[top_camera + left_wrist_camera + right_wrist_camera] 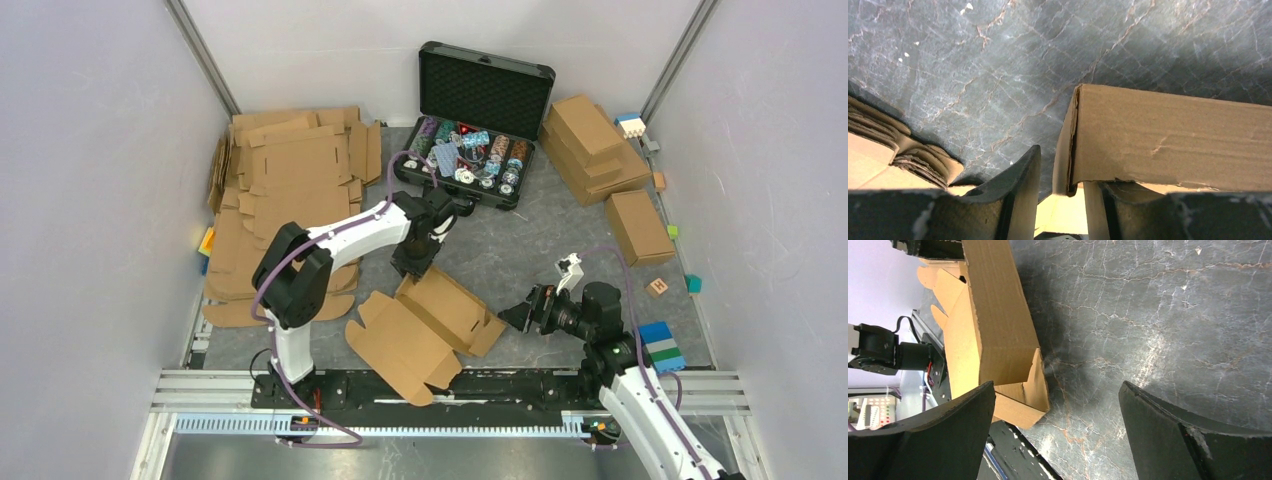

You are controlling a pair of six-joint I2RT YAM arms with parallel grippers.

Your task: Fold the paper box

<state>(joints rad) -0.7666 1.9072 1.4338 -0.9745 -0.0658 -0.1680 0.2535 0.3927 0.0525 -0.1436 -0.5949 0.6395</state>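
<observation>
The paper box lies partly folded on the dark mat near the front, with its walls raised and its tabbed flap spread toward the rail. My left gripper points down at the box's far corner. In the left wrist view its jaws straddle a doubled cardboard wall; a gap shows between the left finger and the card, so it is open. My right gripper stands wide open just right of the box. In the right wrist view the box's corner lies beside its left finger, apart from it.
A stack of flat cardboard sheets covers the back left. An open black case of chips stands at the back. Folded boxes and another sit at the right, with coloured blocks near the right arm.
</observation>
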